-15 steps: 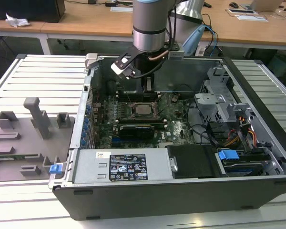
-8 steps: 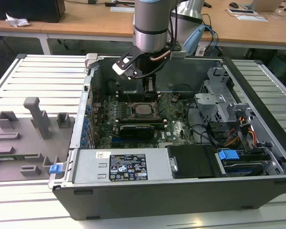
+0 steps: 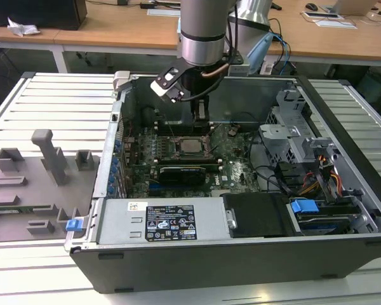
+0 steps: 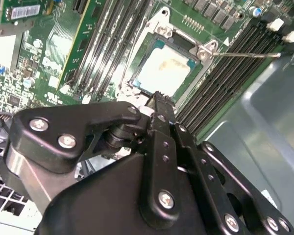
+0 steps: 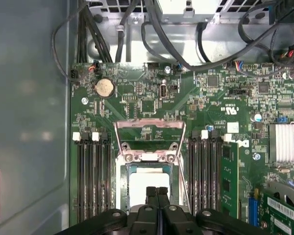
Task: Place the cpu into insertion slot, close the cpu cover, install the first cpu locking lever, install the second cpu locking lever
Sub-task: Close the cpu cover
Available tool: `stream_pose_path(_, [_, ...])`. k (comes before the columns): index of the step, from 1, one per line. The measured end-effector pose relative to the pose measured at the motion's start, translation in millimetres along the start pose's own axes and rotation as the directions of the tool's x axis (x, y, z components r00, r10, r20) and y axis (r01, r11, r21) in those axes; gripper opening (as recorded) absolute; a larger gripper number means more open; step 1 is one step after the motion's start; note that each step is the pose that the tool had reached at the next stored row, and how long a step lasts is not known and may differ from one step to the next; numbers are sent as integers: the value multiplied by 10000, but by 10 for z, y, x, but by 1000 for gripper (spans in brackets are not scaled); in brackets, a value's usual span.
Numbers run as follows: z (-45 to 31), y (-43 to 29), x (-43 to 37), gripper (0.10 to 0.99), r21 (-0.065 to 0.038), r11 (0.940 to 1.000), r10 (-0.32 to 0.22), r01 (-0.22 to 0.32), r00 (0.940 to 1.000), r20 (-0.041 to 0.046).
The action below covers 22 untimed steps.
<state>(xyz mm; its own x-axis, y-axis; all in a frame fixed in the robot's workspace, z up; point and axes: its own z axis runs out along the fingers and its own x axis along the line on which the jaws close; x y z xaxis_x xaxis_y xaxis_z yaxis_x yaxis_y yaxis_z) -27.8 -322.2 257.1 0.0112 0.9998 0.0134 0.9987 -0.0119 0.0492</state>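
Note:
The cpu [image 5: 149, 182] lies flat in the insertion slot [image 5: 149, 169], its pale metal top showing. In the second wrist view the cpu [image 4: 162, 73] sits just beyond my fingertips. The cpu cover [image 5: 149, 128], a thin metal frame, stands swung open at the hinge end of the slot. A thin locking lever [image 4: 245, 55] sticks out free beside the memory slots. My gripper [image 5: 157, 192] hangs over the near edge of the chip, shut with nothing between its fingers. In the exterior view the gripper [image 3: 201, 119] is inside the open computer case, just above the cpu [image 3: 190, 146].
Rows of black memory slots [image 5: 93, 181] flank the socket on both sides. A black graphics card [image 3: 181, 173] lies just in front of the socket, in the exterior view. Cables [image 5: 161, 34] and a drive cage [image 3: 292, 136] crowd the case. A grey fixture tray [image 3: 32, 184] sits outside at the exterior view's left.

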Motion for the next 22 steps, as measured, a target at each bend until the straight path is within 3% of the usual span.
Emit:
stream_pose_path(3, [4,95,1,106,16,10000,0,0,10000,0])
stream_pose_path(8, [-64,102,2,106,21,10000,1,-1,10000,0])
stream_pose_path(12, [-199,109,4,106,31,10000,1,-1,10000,1])
stream_pose_path(18, [-310,120,5,106,47,10000,-2,2,10000,0])
stream_pose_path(20, [-307,213,6,106,143,9999,3,-3,10000,1])
stream_pose_path(22, [-304,262,7,106,159,9999,1,-1,10000,1])
